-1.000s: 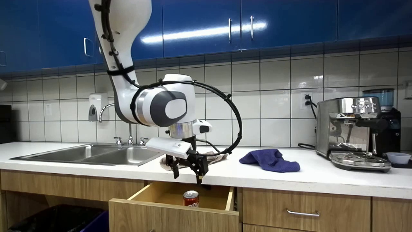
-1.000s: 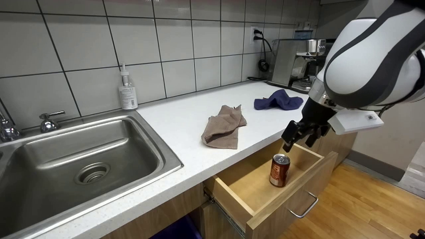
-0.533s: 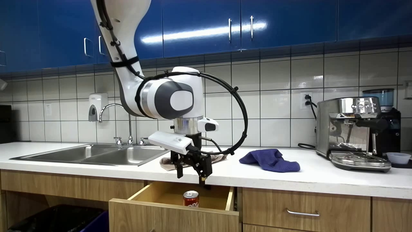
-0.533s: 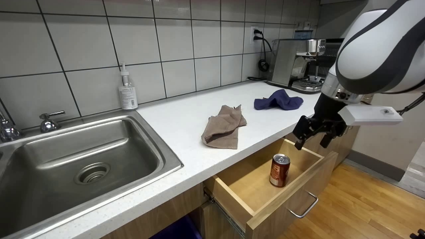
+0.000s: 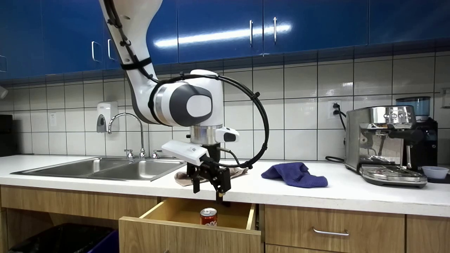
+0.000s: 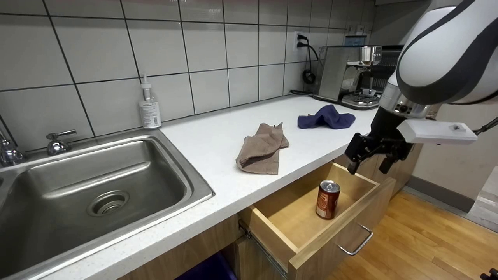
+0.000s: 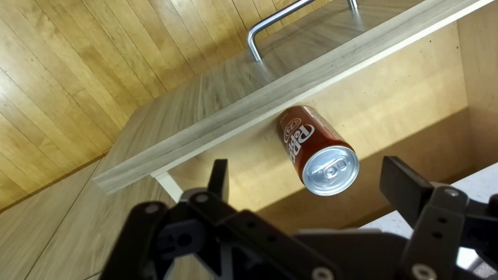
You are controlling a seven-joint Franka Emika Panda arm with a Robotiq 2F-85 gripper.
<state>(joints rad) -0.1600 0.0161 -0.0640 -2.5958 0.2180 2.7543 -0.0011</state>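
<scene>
So, the Dr Pepper can (image 7: 317,149) is standing upright in the wooden drawer (image 6: 295,217), lower than the gripper (image 6: 369,168) and clear of it. Its silver lid faces up, tab and all, and in the wrist view it shows up framed between the two fingers (image 7: 220,177). The gripper itself is released, fingers spread wide, just hanging there with a visible gap between its fingertips and that lid. The can sits near the drawer's front panel, and the metal bar handle (image 7: 278,16) is on the outside of the panel, also lower than the gripper.

Close by the gripper is the white countertop (image 6: 218,136). A crumpled brown towel (image 5: 182,178) lies on it, behind the gripper in an exterior view, and a bunched-up purple towel (image 5: 293,174) is over to the gripper's right in that view. Well past that, same direction, you get an espresso machine (image 5: 383,140) with a coffee grinder (image 5: 430,131) just beside it. The stainless sink (image 6: 198,182) is the other way, left of the gripper in both exterior views, with a pump bottle (image 6: 150,111) standing by its back corner. Blue cabinets (image 5: 218,21) run way above the gripper, and the wood floor (image 7: 78,70) is way down below it.
</scene>
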